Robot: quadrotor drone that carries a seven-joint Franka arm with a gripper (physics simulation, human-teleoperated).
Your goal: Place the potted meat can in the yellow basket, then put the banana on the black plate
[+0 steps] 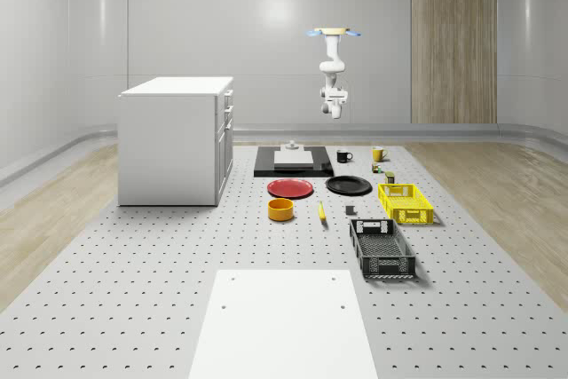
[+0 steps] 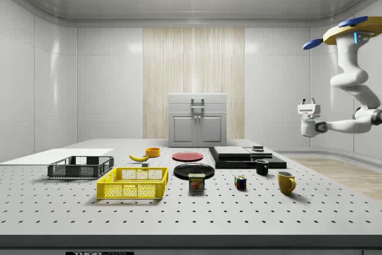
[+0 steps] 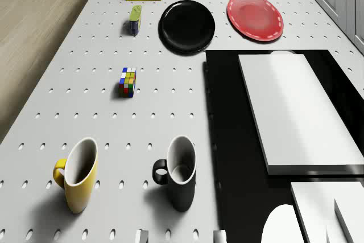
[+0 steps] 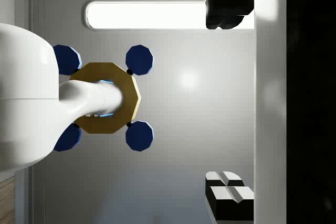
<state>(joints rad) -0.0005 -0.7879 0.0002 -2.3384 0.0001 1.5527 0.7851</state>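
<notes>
The robot arm (image 1: 335, 33) hovers high over the desk's (image 1: 133, 308) far end, upper centre of the whole-scene view. Its hand (image 2: 308, 104) hangs empty; whether the jaws are apart I cannot tell. The small potted meat can (image 2: 197, 183) stands just beside the yellow mesh basket (image 2: 133, 183), centre of the side view. The approach should probably descend from straight above.

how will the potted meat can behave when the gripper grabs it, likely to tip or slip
The potted meat can stands upright on the table, squat and flat-sided, so it probably won't roll and should resist tipping. It looks rigid, so a firm squeeze likely won't deform it. Its glossy label suggests a smooth surface that may slip under a light grip.
</notes>
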